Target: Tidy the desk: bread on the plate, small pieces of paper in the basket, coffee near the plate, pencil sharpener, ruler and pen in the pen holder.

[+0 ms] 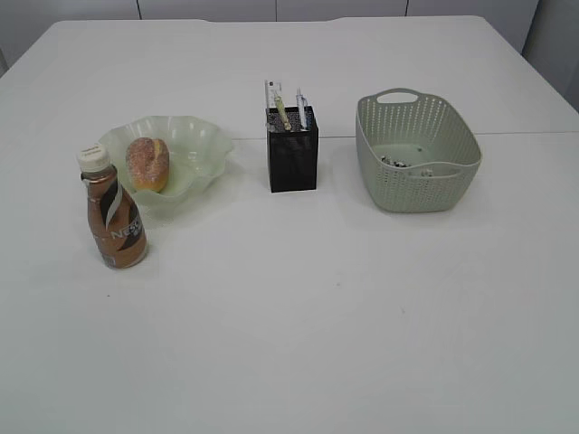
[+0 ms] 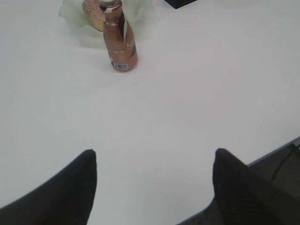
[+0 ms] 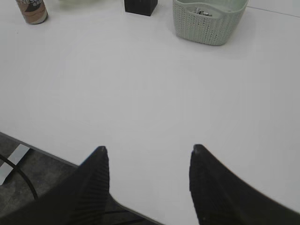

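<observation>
The bread (image 1: 147,164) lies in the wavy green plate (image 1: 201,145) at the left of the white desk (image 1: 298,307). Just in front of the plate stands the brown coffee bottle (image 1: 112,211), also seen in the left wrist view (image 2: 120,41). The black mesh pen holder (image 1: 292,151) holds the ruler (image 1: 270,96) and a pen (image 1: 301,107); the pencil sharpener is hidden. Small pieces of paper (image 1: 407,164) lie in the sage basket (image 1: 457,143). My left gripper (image 2: 154,157) and right gripper (image 3: 149,150) hang open and empty over the desk's near edge, out of the exterior view.
In the right wrist view the basket (image 3: 206,26), pen holder (image 3: 140,6) and coffee bottle (image 3: 33,10) line the far side. Dark floor and a cable show beyond the desk's edge (image 3: 42,152).
</observation>
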Robot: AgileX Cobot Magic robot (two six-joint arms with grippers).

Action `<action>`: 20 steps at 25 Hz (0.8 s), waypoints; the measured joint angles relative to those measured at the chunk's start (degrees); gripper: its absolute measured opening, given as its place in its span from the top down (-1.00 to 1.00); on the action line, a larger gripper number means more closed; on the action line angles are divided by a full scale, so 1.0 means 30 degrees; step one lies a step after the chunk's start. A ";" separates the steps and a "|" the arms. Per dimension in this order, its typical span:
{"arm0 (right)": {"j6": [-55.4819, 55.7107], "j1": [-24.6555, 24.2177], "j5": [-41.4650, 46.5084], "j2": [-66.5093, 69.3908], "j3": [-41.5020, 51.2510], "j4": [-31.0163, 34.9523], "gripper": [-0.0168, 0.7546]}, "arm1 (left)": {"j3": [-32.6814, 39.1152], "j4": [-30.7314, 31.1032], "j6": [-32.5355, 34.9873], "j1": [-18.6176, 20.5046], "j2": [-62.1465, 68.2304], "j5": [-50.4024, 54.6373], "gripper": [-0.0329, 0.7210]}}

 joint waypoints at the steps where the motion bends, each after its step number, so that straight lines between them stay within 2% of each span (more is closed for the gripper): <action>1: 0.0000 0.0000 0.0000 0.0000 0.0000 0.0000 -0.17 | 0.0000 0.0000 0.0000 0.0401 0.0000 0.0000 -0.57; 5: 0.0041 -0.0718 0.0000 0.0000 0.0044 -0.0052 -0.17 | 0.0000 0.0000 0.0000 0.3097 0.0000 0.0000 -0.57; 8: 0.0041 -0.3300 0.0000 0.0000 0.0044 -0.0093 -0.17 | 0.0000 0.0000 0.0014 0.4511 0.0000 -0.0027 -0.57; 11: 0.0041 -0.5576 0.0000 0.0000 0.0044 -0.0093 -0.17 | 0.0000 0.0000 0.0014 0.4575 0.0000 -0.0027 -0.57; 20: 0.0041 -0.5834 0.0000 0.0000 0.0044 -0.0119 -0.17 | 0.0000 0.0000 0.0014 0.4575 0.0000 -0.0027 -0.57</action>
